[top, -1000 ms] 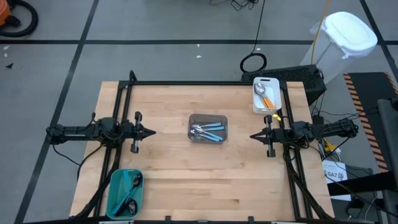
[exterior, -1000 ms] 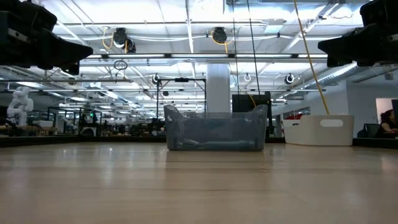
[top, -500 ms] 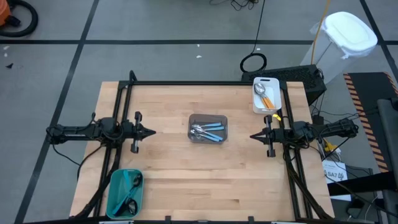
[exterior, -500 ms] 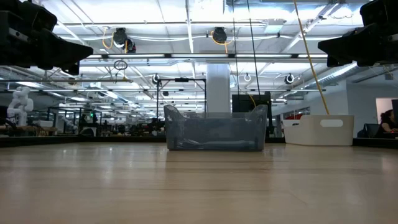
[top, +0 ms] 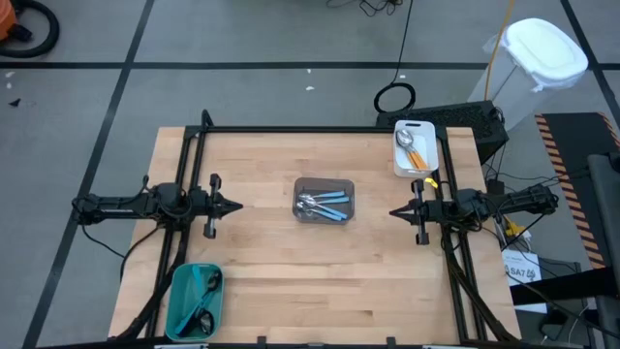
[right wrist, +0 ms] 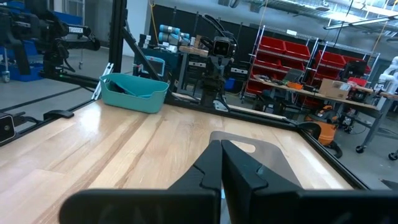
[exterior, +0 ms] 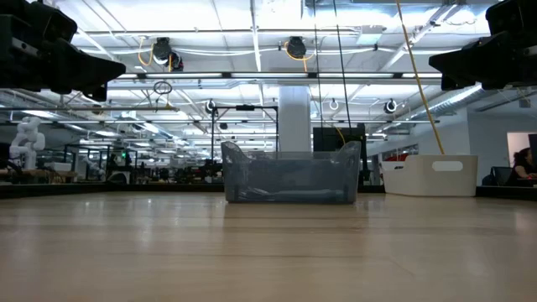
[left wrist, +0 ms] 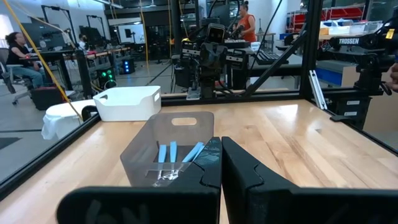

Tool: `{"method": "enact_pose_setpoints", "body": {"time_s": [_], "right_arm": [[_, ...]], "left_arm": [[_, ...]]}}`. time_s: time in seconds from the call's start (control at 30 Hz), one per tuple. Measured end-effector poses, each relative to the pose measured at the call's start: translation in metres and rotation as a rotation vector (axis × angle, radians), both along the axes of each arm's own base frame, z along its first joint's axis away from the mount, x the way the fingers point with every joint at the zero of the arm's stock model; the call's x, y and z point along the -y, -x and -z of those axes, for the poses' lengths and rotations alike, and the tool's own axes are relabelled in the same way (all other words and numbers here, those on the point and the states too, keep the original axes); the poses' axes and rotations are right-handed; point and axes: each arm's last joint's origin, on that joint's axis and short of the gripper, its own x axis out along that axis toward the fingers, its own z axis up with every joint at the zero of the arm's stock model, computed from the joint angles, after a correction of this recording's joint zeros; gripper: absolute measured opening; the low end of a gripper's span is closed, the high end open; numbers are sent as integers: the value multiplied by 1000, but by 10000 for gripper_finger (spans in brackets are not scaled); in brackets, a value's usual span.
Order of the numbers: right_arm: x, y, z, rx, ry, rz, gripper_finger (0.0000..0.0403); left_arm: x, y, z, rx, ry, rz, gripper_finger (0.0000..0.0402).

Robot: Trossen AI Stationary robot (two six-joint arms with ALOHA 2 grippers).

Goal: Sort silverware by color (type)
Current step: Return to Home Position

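My left claw (top: 232, 206) hangs over the left side of the bench (top: 271, 281), pressed together on nothing. The right claw (top: 394, 211) mirrors it on the right side, also pressed together and empty. Both point inward at the grey bin (top: 325, 201) at mid-bench, and both are well apart from it.

That bin holds the blue-handled spoons (top: 331, 204), which have silver bowls. The orange-handled spoons (top: 417, 153) lie in the white bin (top: 431, 131) at the far right corner. Teal and black things lie in the teal bin (top: 179, 291) at the near left corner. I see no spoon loose on the wood, so I judge the sorting all but done, with both arms parked. I cannot tell whether the grey bin is a final home or a leftover pile.

From above I cannot count the things in any bin, and the teal bin's contents are a teal and black tangle. In the right wrist view, that arm's own fingers cover most of the grey bin.
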Motion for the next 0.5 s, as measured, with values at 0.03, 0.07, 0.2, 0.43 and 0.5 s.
{"method": "enact_pose_setpoints", "body": {"time_s": [0.03, 0.07, 0.2, 0.43, 0.5], "right_arm": [[0, 0, 0, 0, 0, 0, 0], [0, 0, 0, 0, 0, 0, 0], [0, 0, 0, -4, -32, -3, 0], [0, 0, 3, -33, 49, -1, 0], [0, 0, 3, -34, 52, 14, 0]], "left_arm": [[0, 0, 0, 0, 0, 0, 1], [0, 0, 0, 0, 0, 0, 1], [0, 0, 0, 0, 0, 0, 1], [0, 0, 0, 0, 0, -1, 1], [0, 0, 0, 0, 0, -1, 1]]}}
